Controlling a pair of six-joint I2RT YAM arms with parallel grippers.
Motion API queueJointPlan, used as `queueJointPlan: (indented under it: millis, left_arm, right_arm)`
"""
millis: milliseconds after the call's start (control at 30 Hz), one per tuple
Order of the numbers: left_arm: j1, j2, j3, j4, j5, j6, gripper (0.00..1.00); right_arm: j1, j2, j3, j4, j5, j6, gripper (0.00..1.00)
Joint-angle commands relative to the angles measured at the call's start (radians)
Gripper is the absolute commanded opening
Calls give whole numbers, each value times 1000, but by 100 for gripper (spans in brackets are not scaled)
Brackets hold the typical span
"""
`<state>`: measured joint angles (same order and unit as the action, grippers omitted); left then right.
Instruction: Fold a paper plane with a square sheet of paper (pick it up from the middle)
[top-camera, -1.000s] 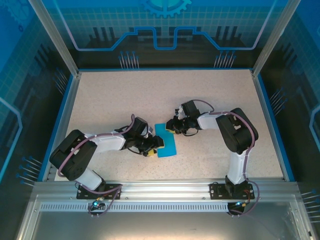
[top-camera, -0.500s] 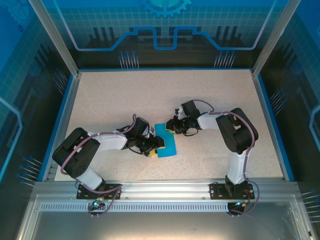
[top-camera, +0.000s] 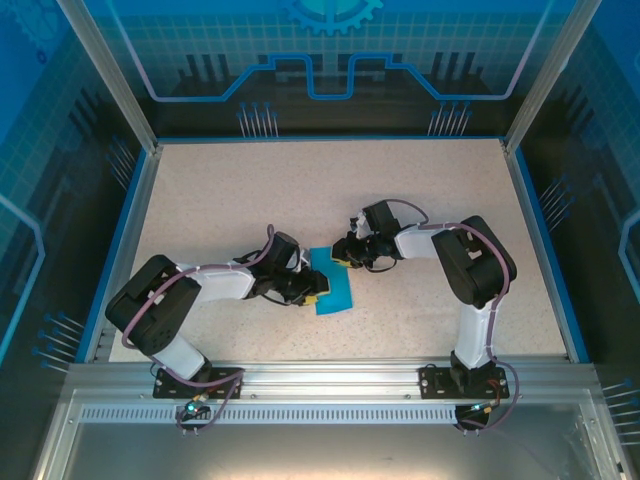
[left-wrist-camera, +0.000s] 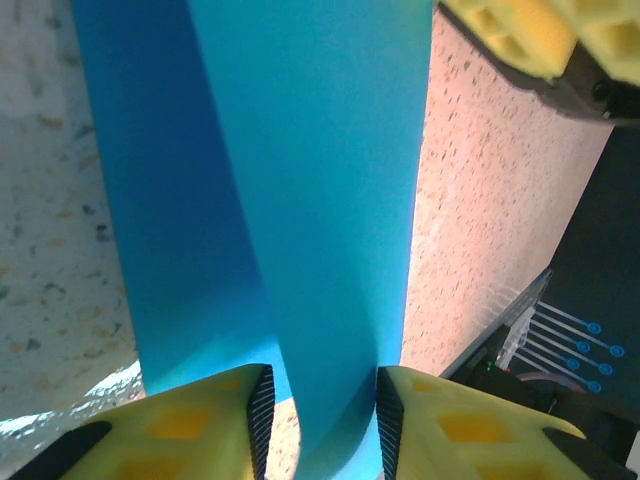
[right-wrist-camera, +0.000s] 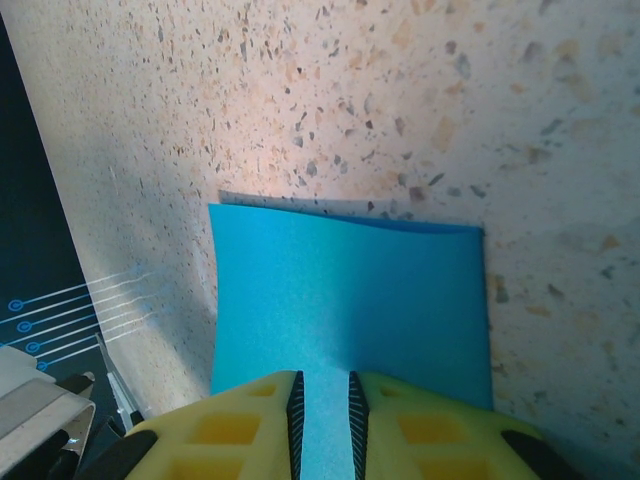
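- Left gripper (top-camera: 313, 291) is closing around the raised near-left edge of the square sheet of paper (top-camera: 333, 283), jaws narrowly parted.
- Right gripper (top-camera: 343, 256) jaws rest parted on the paper near its far edge.

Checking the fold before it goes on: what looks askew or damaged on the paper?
No damage shows. The teal sheet of paper is folded, lying at a slant on the table, between the left gripper and right gripper.
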<state>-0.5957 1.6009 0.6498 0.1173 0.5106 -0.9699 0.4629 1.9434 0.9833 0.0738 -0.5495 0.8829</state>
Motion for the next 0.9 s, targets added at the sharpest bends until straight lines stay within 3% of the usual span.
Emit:
queueJointPlan:
  millis: [0,167,333,500,867]
  left_arm:
    - [-8,-1,-7,31,-49,4,27]
    - [-6,2,-10,11,-86,30,23]
    - [-6,-4,-17,70,-58,64,37]
    - [14,-3,-16,115,-61,102,39]
    - [37,51,51,-6,-97,178,14]
  right_arm:
    - [-23,-37,-6,-38,-14,-13,21]
    - [-29,-153,-2,-88,9,-60,23]
    - [-32,-251,-16,-189,74,-125,24]
    - [-30,-291,-64,-216,83,-153,24]
    - [6,-320,-171,-227,106,-165,23]
